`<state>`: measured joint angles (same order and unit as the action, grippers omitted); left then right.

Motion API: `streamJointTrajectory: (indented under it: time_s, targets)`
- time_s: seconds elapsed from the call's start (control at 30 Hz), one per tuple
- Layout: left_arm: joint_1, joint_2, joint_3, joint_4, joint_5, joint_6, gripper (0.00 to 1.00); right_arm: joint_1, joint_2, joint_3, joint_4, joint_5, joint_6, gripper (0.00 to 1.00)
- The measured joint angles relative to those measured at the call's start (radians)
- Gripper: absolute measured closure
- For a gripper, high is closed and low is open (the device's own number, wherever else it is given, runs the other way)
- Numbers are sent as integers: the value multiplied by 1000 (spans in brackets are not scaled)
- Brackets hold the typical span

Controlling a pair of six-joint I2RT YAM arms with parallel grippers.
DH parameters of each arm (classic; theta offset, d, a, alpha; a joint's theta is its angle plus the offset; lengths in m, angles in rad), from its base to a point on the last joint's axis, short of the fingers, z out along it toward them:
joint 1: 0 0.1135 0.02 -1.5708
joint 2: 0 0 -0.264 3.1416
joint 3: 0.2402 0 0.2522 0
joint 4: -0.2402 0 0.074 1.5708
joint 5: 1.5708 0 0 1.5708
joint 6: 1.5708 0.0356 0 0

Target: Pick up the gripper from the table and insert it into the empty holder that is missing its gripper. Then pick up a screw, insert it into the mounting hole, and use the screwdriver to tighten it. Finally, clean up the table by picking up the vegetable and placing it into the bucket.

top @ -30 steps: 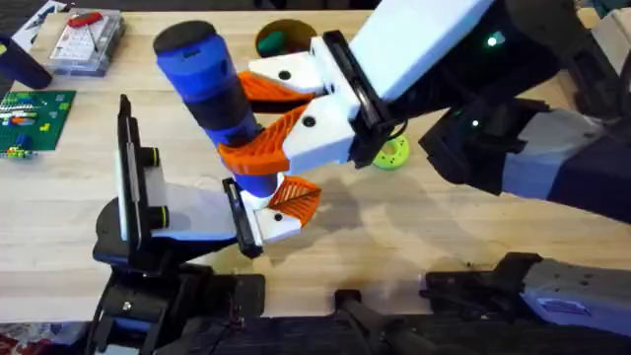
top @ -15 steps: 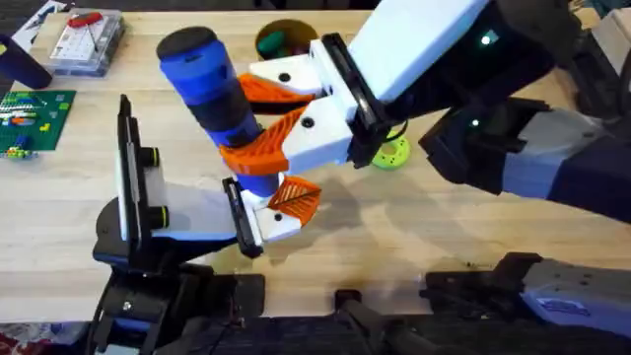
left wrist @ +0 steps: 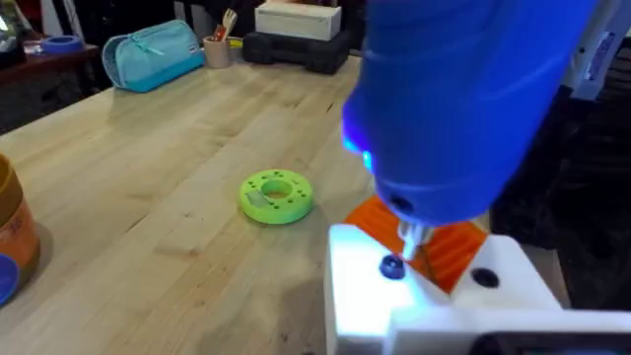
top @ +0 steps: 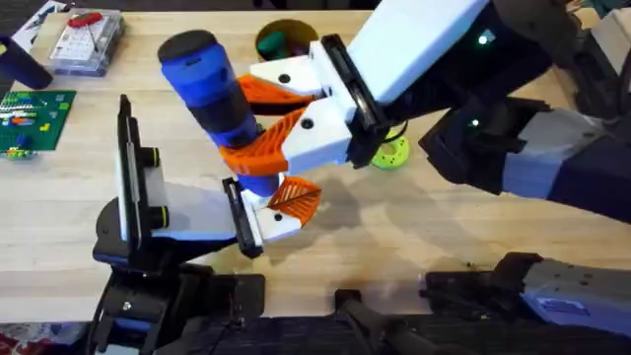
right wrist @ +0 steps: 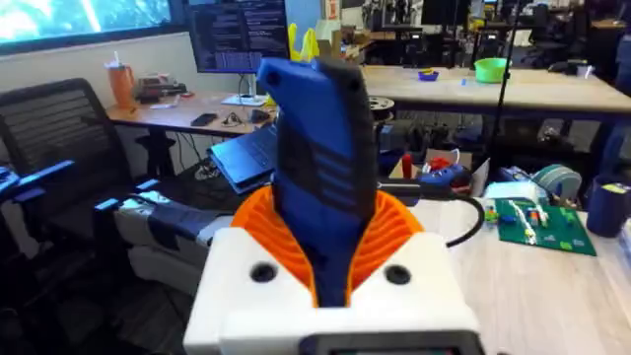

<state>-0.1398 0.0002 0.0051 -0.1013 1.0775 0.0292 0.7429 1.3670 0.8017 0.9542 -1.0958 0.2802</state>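
Observation:
My right gripper [top: 237, 118] is shut on the blue screwdriver [top: 219, 104], its orange pads [right wrist: 394, 229] pressed to both sides of the body [right wrist: 325, 168]. The screwdriver leans, bit down, over the white holder [top: 258, 225] at my left gripper [top: 278, 211]. The orange ribbed gripper [top: 296, 199] sits in that holder. In the left wrist view the metal bit [left wrist: 410, 235] ends just above a dark screw [left wrist: 392, 267] in the holder's [left wrist: 434, 306] hole. The orange-brown bucket [top: 286, 37] stands at the back with the green vegetable [top: 271, 42] inside.
A lime-green ring [top: 391, 153] lies right of the holder, partly under the right arm. At the far left are a clear parts box [top: 84, 41] with a red tool and a green toy-brick baseplate [top: 35, 113]. The bucket's side [left wrist: 12, 237] shows left of the ring [left wrist: 276, 195].
The screwdriver's top has shifted very slightly to the right since a second ago. Nothing else has moved.

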Motion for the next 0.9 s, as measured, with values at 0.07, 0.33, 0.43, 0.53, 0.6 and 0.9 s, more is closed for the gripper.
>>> streamJointTrajectory:
  time_s: [0.07,0.33,0.43,0.53,0.6,0.9]
  targets:
    - [0,0,0,0,0,0,985,0,0,0,-2,0,-1,894]
    - [0,0,0,0,0,0,985,0,0,0,-9,0,-4,894]
    - [0,0,0,0,0,0,985,0,0,0,-9,1,-5,894]
    - [0,0,0,0,0,0,985,0,0,0,-12,3,-5,894]
    - [0,0,0,0,0,0,985,0,0,0,-13,3,-5,894]
    - [0,0,0,0,0,0,985,0,0,0,-16,4,-13,894]
